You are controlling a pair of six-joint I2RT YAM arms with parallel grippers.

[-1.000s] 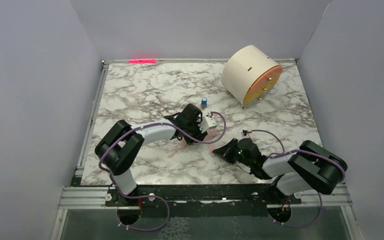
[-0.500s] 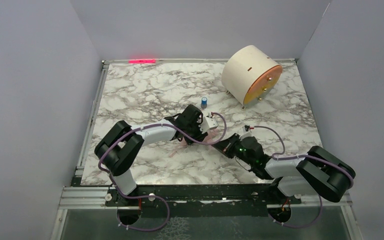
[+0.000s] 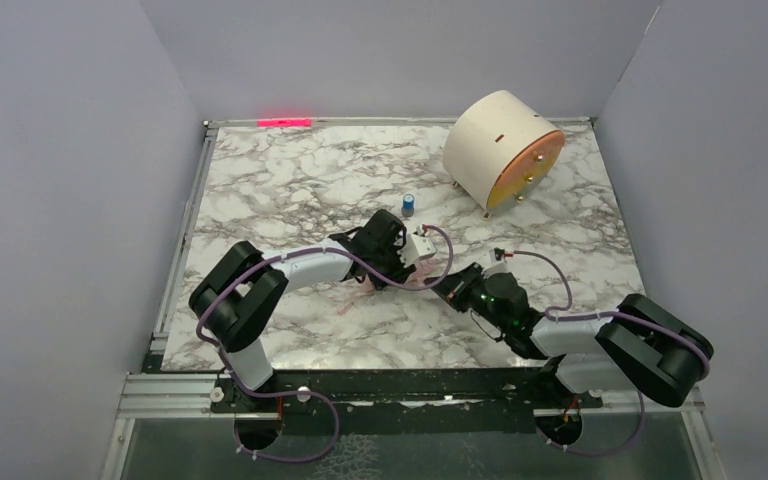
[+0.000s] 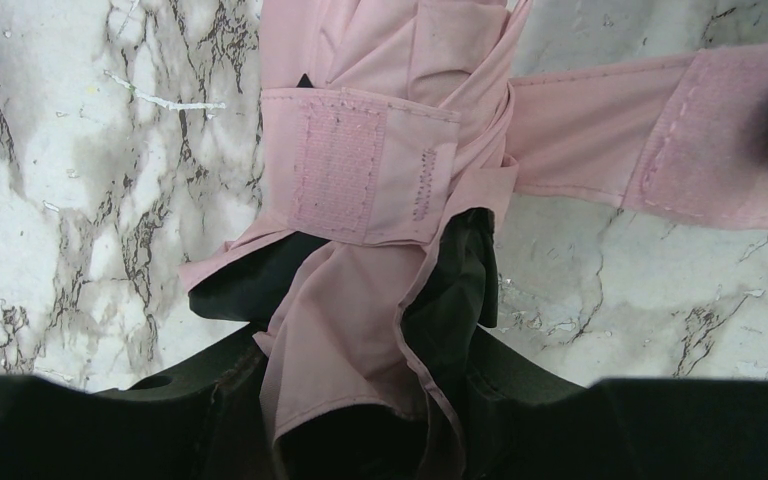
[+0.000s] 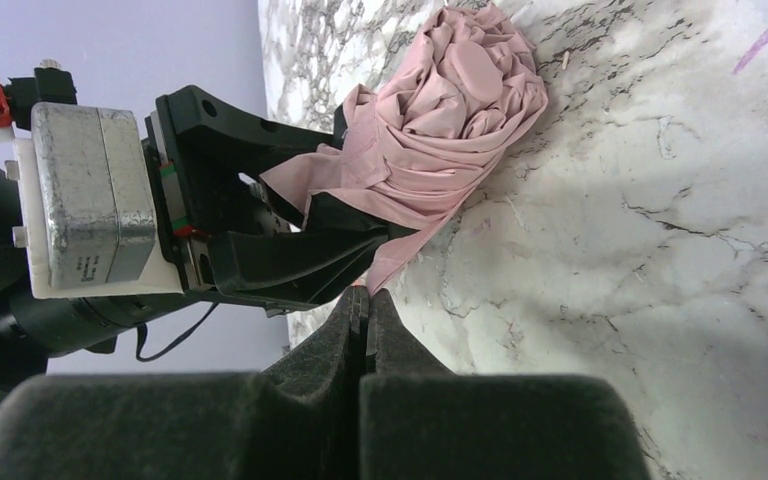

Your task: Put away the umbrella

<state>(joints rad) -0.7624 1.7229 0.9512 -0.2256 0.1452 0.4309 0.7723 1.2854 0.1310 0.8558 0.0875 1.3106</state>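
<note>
Your left arm reaches out over the marble table [image 3: 290, 170] toward the middle, forearm low and wrist bent down. Your right arm stretches low and leftward from its base, so the 2 grippers sit just beside each other.

The left gripper [image 4: 350, 370] is clamped partway closed on the umbrella [image 5: 450, 120], with pink fabric and a dark inner fold bunched between its fingers. The right gripper [image 5: 363, 300] has its jaws pressed flat together, with the fastening strap [image 4: 610, 140] running from the bundle straight into the tips, pinched there as far as you can see.

From above, the umbrella is almost hidden under the left wrist, showing only a sliver of pink on the marble. The left wrist camera shows the strap wrapped across the bundle, its hook-and-loop patch facing up and its free length stretched rightward above the marble. The right wrist camera shows the folded canopy as a crumpled roll lying on the table beyond the left fingers.

Against 1 second ago, the right arm has lifted and moved slightly forward and its jaws have closed – the left arm has not moved. The cream drum [image 3: 490, 140] stands well apart at the far right.
</note>
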